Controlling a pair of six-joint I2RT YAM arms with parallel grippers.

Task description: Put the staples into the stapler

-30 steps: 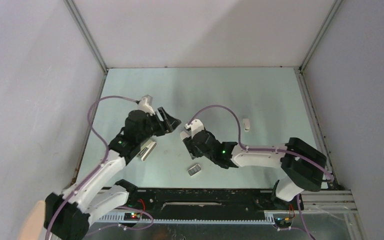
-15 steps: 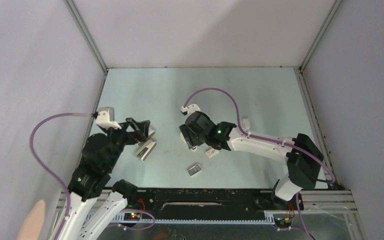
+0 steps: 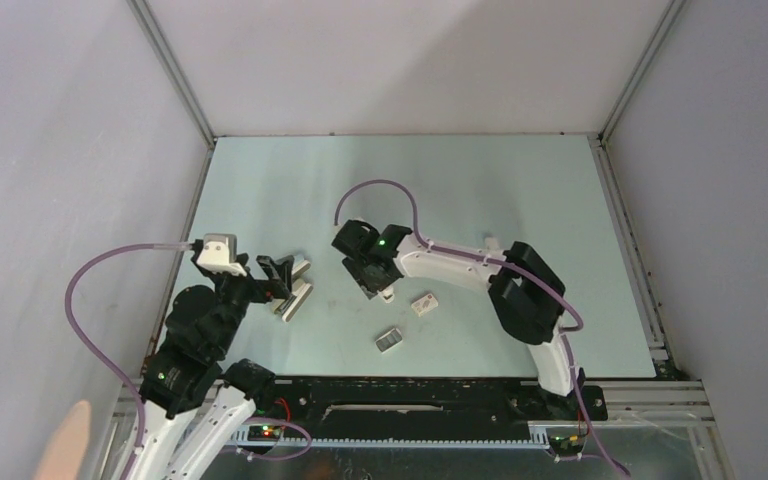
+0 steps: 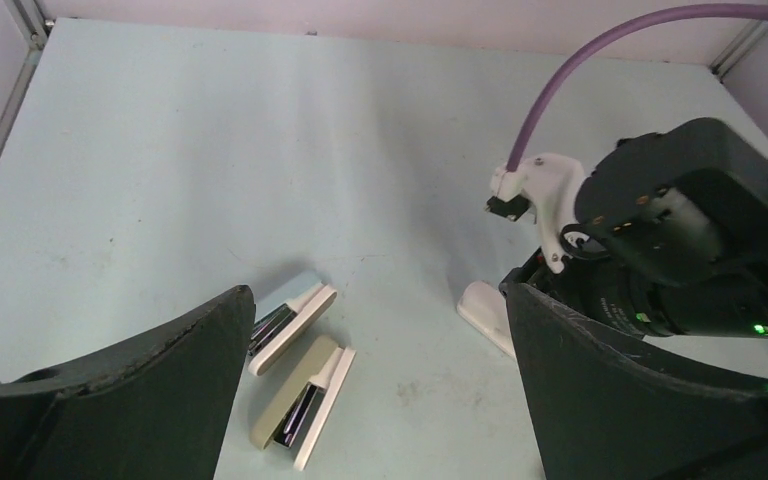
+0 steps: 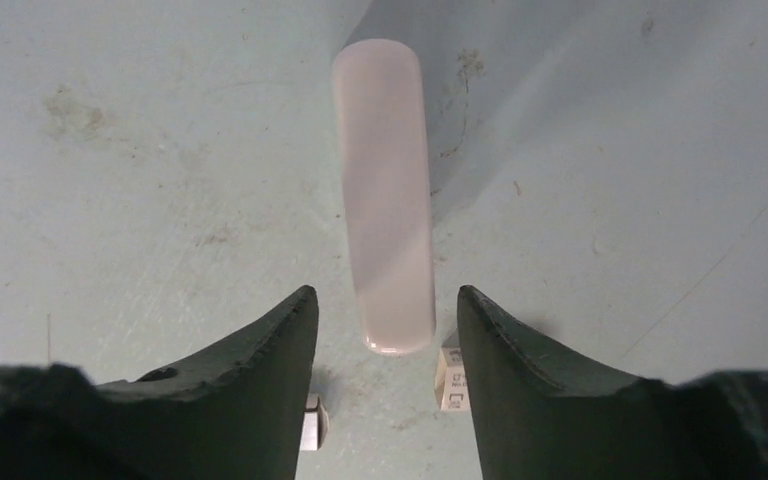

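Observation:
The slim white stapler (image 5: pixel 385 200) lies flat and closed on the table. My right gripper (image 5: pixel 385 292) is open just above its near end, one finger on each side and neither touching it. From above, the right gripper (image 3: pixel 368 270) hides most of the stapler (image 3: pixel 386 294). The staples (image 3: pixel 390 340), a small grey block, lie on the table nearer the bases and show partly behind the right gripper's left finger (image 5: pixel 310 420). Well to the left, my left gripper (image 4: pixel 380 295) (image 3: pixel 278 272) is wide open and holds nothing. It sees the stapler (image 4: pixel 482 308) under the right gripper.
Two other staplers, one olive and white, one light blue and white, lie side by side under the left gripper (image 3: pixel 295 292). A little white box (image 3: pixel 423 303) (image 5: pixel 452 378) sits just right of the stapler. A short white stub (image 3: pixel 493 247) lies beside the right forearm. Walls enclose the table on three sides.
The left arm has drawn back to the left and its jaws have opened wide. The right gripper has swung left and turned over the stapler, uncovering the little white box.

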